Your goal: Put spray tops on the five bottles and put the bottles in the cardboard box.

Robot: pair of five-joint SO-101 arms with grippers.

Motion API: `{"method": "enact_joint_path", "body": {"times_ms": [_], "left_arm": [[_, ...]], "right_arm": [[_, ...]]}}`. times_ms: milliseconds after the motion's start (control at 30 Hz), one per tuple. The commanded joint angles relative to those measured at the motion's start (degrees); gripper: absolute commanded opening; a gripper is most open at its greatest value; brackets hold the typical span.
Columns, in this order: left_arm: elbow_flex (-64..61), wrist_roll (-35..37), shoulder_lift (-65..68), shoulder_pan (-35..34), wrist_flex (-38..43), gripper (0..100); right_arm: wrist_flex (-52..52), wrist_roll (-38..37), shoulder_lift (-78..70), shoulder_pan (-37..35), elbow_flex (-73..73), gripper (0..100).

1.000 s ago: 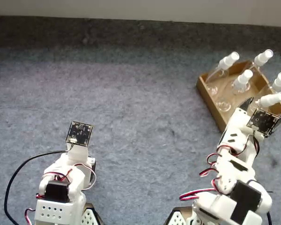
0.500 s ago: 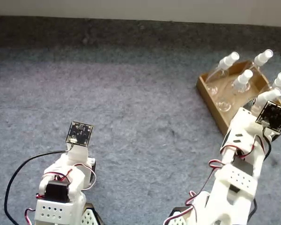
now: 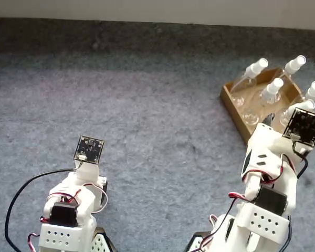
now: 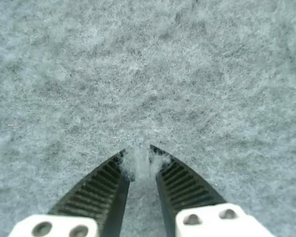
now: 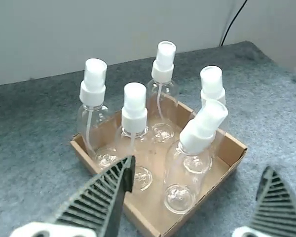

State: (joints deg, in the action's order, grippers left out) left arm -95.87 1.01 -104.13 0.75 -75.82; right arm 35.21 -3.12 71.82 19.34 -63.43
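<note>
Bottles [image 5: 134,129]: all five sit in the cardboard box [image 5: 140,215], each with a white spray top [image 5: 94,75] on.
Odd one out: the leaning bottle [image 5: 195,148] at the side of the box nearest the right arm tilts toward its neighbours; the other four stand upright.
Right gripper [image 5: 200,165]: spread wide, holding nothing, hanging over the near side of the box, with the leaning bottle just beyond its fingers.
Left gripper [image 4: 138,153]: well away from the box, tips down on the grey carpet [image 4: 138,74], fingers all but together with nothing between them.
Progress: looks pretty much done to me, can't see anything left to cap or load.
What could go wrong: if the right arm drops or swings sideways, a finger could clip the leaning bottle, and it's light and top-heavy enough to topple into the next one or out over the low wall.
Also: can't tell if that tilted top is seated fully — a knock might pop it loose.
</note>
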Motion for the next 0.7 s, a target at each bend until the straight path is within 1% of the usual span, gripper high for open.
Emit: {"method": "enact_joint_path", "body": {"times_ms": [0,100,233,333,433,500,667], "left_arm": [[-1.27,-0.18,-0.48,0.75,-0.09,1],[-1.27,0.44,-0.48,0.31,0.18,1],[-1.27,7.30,-0.48,-5.32,1.41,1],[-1.27,8.35,-0.48,-7.78,3.08,1],[-1.27,8.35,-0.48,-8.04,2.46,1],[-1.27,8.26,-0.48,-7.96,0.44,1],[-1.27,8.26,-0.48,-7.87,0.18,1]], "right_arm": [[7.16,0.70,1.19,-4.00,7.34,34.6],[15.25,0.70,1.19,-7.96,10.51,34.6],[25.98,0.70,1.54,-14.02,14.46,34.6],[31.16,0.70,1.63,-18.07,16.75,34.6],[34.15,0.70,1.63,-20.62,17.27,34.6],[34.33,0.70,1.63,-20.88,17.27,34.6],[34.33,0.70,1.63,-21.05,15.60,34.6]]}}
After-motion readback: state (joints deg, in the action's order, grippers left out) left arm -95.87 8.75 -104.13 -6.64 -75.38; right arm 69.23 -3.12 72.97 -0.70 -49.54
